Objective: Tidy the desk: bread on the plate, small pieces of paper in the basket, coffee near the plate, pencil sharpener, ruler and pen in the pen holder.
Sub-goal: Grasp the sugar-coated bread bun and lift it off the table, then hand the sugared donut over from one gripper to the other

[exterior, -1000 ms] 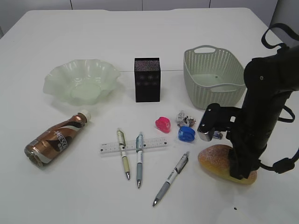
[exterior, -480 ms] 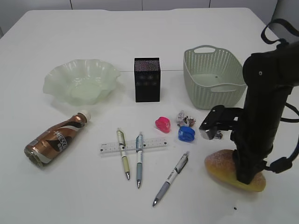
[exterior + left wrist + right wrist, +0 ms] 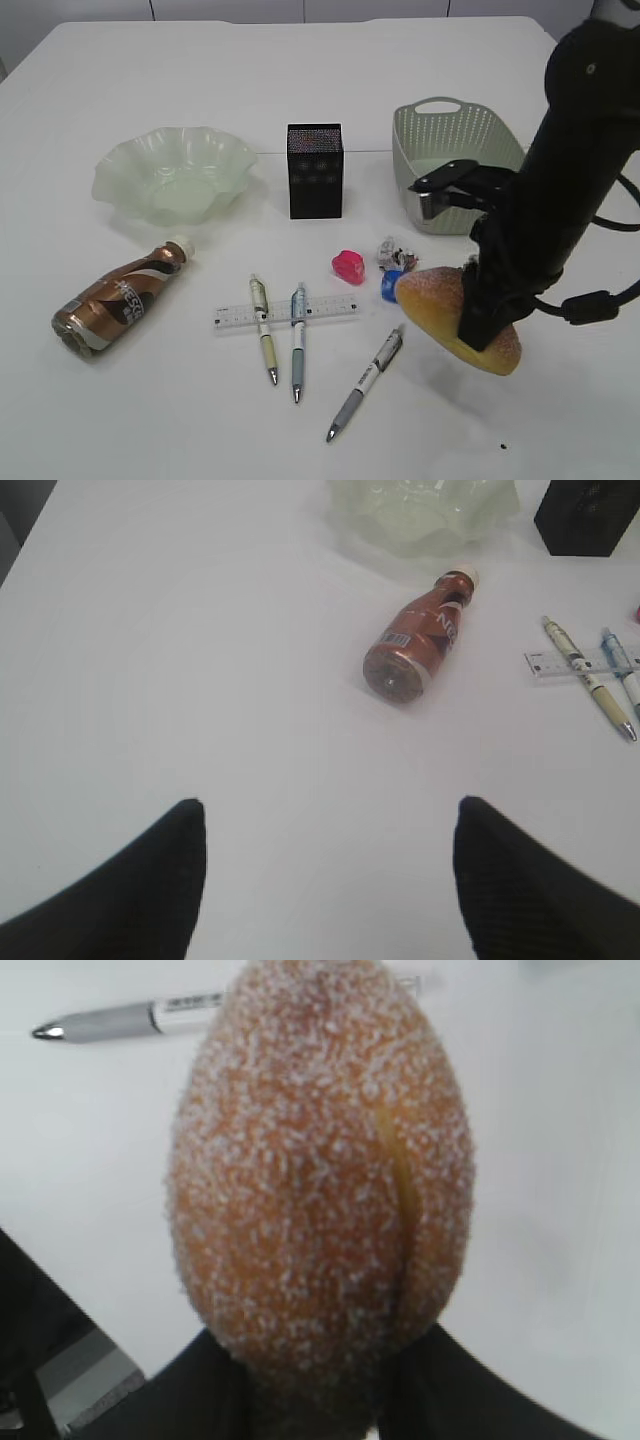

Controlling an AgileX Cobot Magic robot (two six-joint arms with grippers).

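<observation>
My right gripper [image 3: 482, 325] is shut on the sugared bread [image 3: 440, 305] and holds it clear of the table; the bread fills the right wrist view [image 3: 320, 1180]. The pale green wavy plate [image 3: 172, 178] is at the back left. The coffee bottle [image 3: 118, 300] lies on its side left of the ruler [image 3: 285, 312], which has two pens [image 3: 264, 330] across it. A third pen [image 3: 365, 385] lies below the bread. A pink sharpener [image 3: 348, 266], a blue sharpener [image 3: 390, 286] and crumpled paper [image 3: 390, 252] lie near the bread. My left gripper [image 3: 325, 880] is open over bare table.
The black pen holder [image 3: 315, 170] stands at the back centre and the green basket [image 3: 455, 165] at the back right, partly behind my right arm. The left wrist view also shows the coffee bottle [image 3: 420, 645], plate [image 3: 425, 515] and ruler [image 3: 560, 662].
My right gripper has lifted the bread off the table and carried it up and to the left. The blue sharpener is now partly hidden behind the bread.
</observation>
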